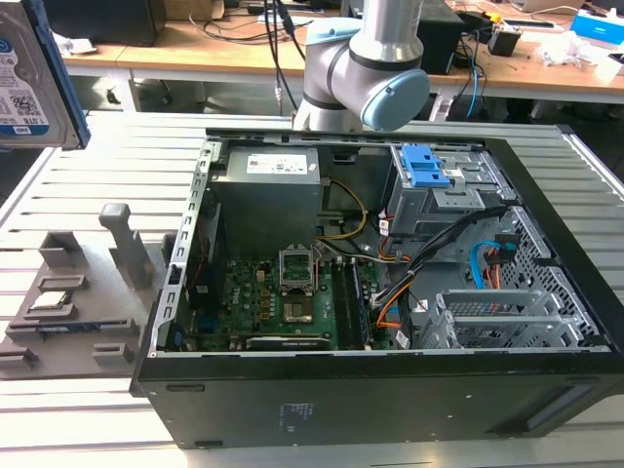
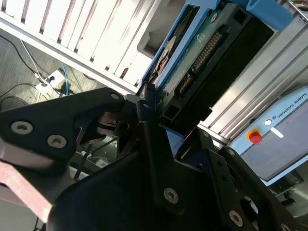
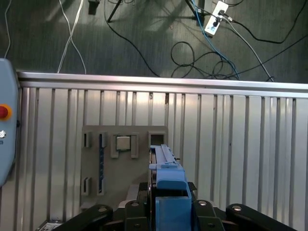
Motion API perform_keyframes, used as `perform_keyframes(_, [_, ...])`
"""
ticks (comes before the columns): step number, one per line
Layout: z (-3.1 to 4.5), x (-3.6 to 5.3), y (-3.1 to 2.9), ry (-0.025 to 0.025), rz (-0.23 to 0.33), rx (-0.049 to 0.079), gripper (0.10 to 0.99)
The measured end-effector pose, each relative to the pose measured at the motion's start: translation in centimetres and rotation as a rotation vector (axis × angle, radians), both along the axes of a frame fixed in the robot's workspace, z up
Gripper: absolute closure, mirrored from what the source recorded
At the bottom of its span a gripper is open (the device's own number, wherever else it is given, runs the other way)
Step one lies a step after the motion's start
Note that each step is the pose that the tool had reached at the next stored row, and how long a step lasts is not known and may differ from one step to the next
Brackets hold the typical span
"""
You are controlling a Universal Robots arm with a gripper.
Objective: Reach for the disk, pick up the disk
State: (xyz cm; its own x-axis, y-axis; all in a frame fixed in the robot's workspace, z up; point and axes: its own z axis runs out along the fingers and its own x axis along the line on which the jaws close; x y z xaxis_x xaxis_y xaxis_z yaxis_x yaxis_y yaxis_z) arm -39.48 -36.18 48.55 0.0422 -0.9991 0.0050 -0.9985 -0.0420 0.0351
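The pick-up step looks done: the tool [image 3: 169, 195] is clamped on the disk [image 1: 27, 78], lifted well above the slatted counter [image 3: 240, 144], so only a firm grip seems needed.

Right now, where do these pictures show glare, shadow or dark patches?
In the second wrist view the slatted table is washed out white by glare, while the fingers shut on the disk look nearly black. In the exterior view the light is even, with mild shadow inside the computer case. In the first wrist view the table is evenly lit, the floor beyond it dim.
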Motion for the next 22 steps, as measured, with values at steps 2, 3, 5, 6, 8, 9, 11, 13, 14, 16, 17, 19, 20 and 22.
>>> perform_keyframes(2, [0.25,0.0,0.0,0.0001,0.0,0.0,0.718])
perform_keyframes(3, [0.39,0.0,0.0,0.0001,0.0,0.0,0.718])
perform_keyframes(5, [0.67,0.0,0.0,0.0002,0.0,0.0,0.718])
perform_keyframes(6, [0.77,0.0,0.0,0.0002,0.0,0.0,0.718])
perform_keyframes(8, [1.08,0.0,0.0,0.0003,0.0,0.0,0.718])
perform_keyframes(9, [1.25,0.01,0.0,0.0003,0.0,0.0,0.718])
perform_keyframes(11, [1.54,0.0,0.0,0.0003,0.0,0.0,0.718])
perform_keyframes(13, [1.62,0.01,0.0,0.0002,0.0,0.0,0.718])
perform_keyframes(14, [1.62,0.0,0.0,0.0002,0.0,0.0,0.718])
perform_keyframes(16, [1.63,0.0,0.0,0.0002,0.0,0.0,0.718])
perform_keyframes(17, [1.64,0.01,0.0,0.0003,0.0,0.0,0.718])
perform_keyframes(19, [1.64,0.18,-0.01,0.0004,0.0,0.0,0.718])
perform_keyframes(20, [1.63,0.34,0.0,0.0002,0.0,0.0,0.718])
perform_keyframes(22, [1.63,0.71,0.0,0.0002,0.0,0.0,0.718])
